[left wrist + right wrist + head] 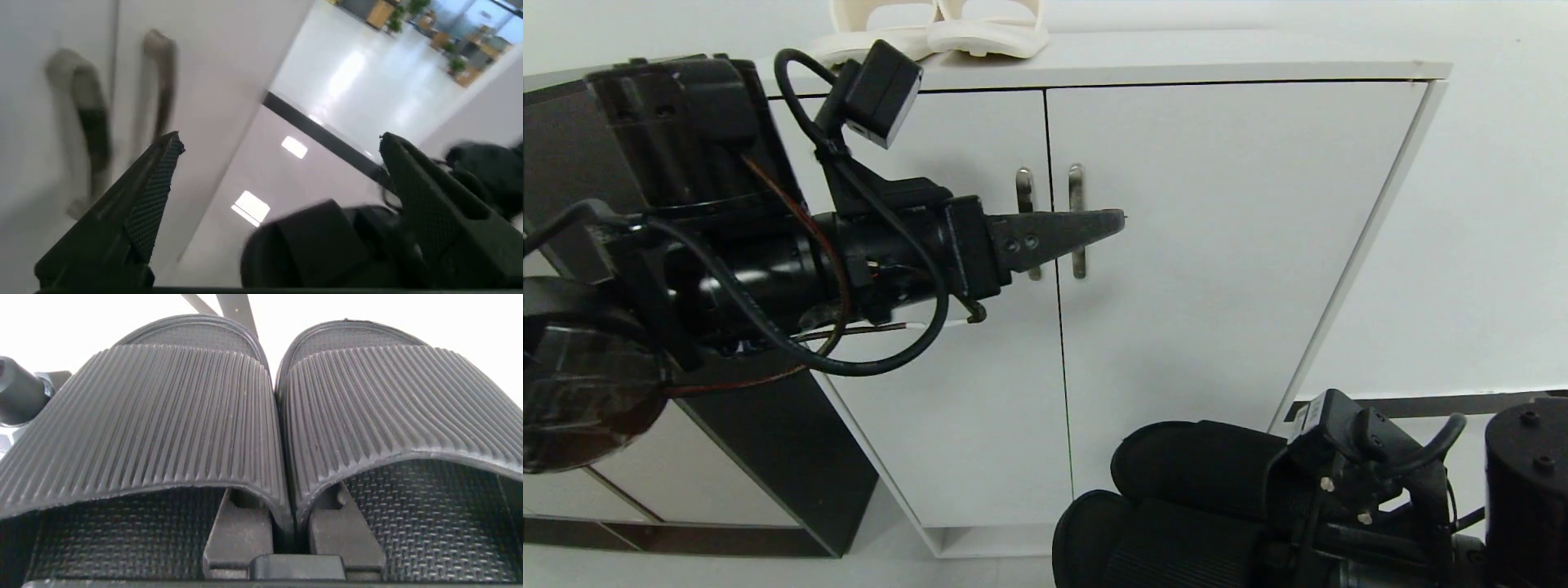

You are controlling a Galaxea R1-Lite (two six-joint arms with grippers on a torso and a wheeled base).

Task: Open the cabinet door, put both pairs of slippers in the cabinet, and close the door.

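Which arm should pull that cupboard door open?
Left. The left claw is open right by the handles of the shut doors. The right claw is shut on the black slippers, so it is not free.

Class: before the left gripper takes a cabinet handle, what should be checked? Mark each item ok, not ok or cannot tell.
1. Left gripper open: ok.
2. Left gripper level with the handles: ok.
3. Handle between its fingers: not ok.
4. Right gripper shut on black slippers: ok.
5. Doors free to swing past the black slippers: cannot tell.
6. White slippers resting on the cabinet top: ok.
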